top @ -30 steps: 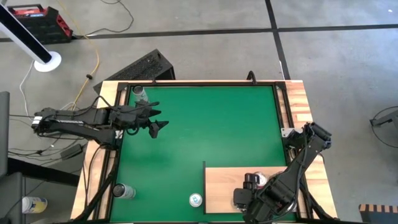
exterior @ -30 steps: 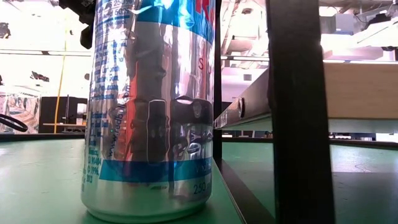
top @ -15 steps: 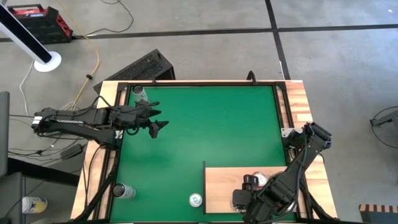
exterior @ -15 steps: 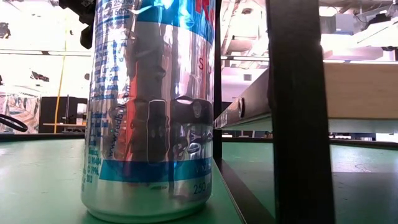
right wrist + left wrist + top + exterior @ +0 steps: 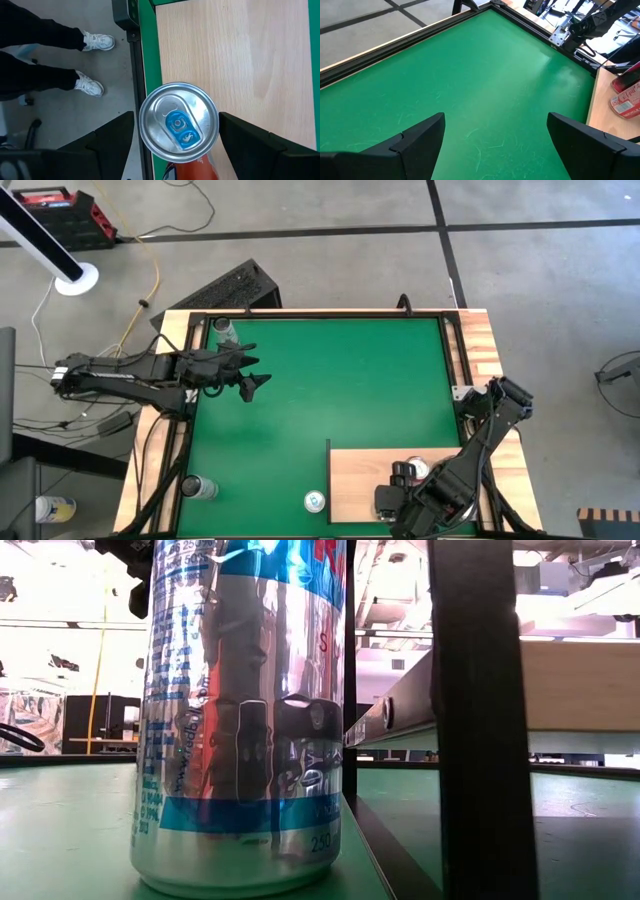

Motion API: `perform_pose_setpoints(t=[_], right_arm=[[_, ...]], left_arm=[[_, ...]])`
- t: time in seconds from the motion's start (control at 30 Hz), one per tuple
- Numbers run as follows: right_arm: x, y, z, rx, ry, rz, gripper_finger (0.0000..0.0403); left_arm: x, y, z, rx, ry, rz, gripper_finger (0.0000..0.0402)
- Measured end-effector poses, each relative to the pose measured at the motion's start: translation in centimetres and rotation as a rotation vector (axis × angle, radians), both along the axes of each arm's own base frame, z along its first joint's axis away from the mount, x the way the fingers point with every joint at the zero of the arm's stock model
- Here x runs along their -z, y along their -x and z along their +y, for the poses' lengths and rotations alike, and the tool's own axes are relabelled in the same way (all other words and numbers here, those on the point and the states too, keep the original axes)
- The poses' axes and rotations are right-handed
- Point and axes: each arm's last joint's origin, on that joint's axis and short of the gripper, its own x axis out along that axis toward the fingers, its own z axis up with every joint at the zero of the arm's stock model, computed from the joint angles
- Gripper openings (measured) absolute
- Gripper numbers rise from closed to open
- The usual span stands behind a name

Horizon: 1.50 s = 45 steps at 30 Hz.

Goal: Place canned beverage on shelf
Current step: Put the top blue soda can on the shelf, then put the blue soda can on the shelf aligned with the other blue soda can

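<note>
The right hand [image 5: 175,135] hangs over a can [image 5: 178,122] with a blue tab standing upright near the front edge of the shelf [image 5: 360,475], the pale wood panel at the table's front right corner. Its fingers [image 5: 112,132] are spread to either side of the can top, gripping nothing. A sideways drift on lifting off could clip the rim and tip the can over the shelf's close edge. A silver can [image 5: 315,501] stands just beside the shelf. The left hand [image 5: 252,383], fingers apart, waits over the green mat [image 5: 340,380] toward the back left, well apart, with open room ahead.
</note>
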Motion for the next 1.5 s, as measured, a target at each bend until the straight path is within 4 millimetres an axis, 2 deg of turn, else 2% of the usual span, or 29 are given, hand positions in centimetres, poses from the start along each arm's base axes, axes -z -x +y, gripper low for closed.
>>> perform_pose_setpoints(t=[0.33,0.9,1.1,1.3,1.5], right_arm=[[-0.1,0.0,0.1,-0.001,-0.011,0.001,0.0312],[-4.0,-0.6,-1.5,0.012,-0.028,-0.034,0.0312],[-5.5,-1.1,-2.0,0.006,-0.050,-0.085,0.0312],[-5.6,-1.6,-3.0,0.022,-0.030,-0.074,0.0312],[-5.6,-2.1,-3.9,0.029,-0.011,-0.068,0.0312]], left_arm=[[0.0,0.0,0.0,0.000,0.000,0.000,0.0334],[0.0,0.0,0.0,0.003,0.001,0.000,0.0334],[-0.4,-0.1,-0.3,0.110,0.054,-0.021,0.0334],[-2.5,-1.3,-2.9,0.460,0.118,-0.222,0.0334],[-4.0,-3.0,-7.0,0.644,0.043,-0.242,0.0334]])
